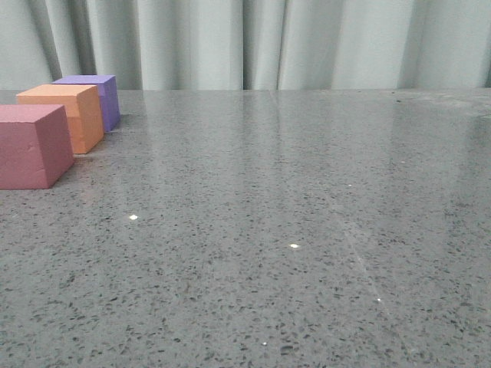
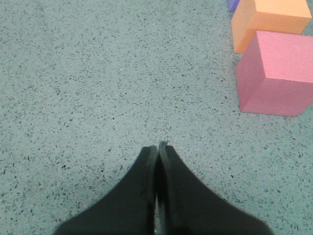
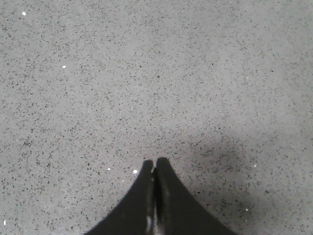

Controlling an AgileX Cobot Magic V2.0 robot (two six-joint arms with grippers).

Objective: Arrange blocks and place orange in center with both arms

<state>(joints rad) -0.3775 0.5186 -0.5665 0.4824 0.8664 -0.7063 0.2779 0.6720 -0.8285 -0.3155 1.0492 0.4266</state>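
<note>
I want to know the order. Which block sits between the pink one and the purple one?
The orange block sits between the pink block and the purple block, in a row along the table's left side in the front view.

one orange cube (image 1: 61, 115), one pink-red cube (image 1: 32, 146), one purple cube (image 1: 98, 96), two grippers

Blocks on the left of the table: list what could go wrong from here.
1. The pink-red cube, orange cube and purple cube sit packed in a row, so fingers going for one may shove a neighbour.
2. Both the left tool and right tool are shut; they must open before any grasp.
3. The blocks lie at the front view's left edge, so a nudge could hide them.
</note>
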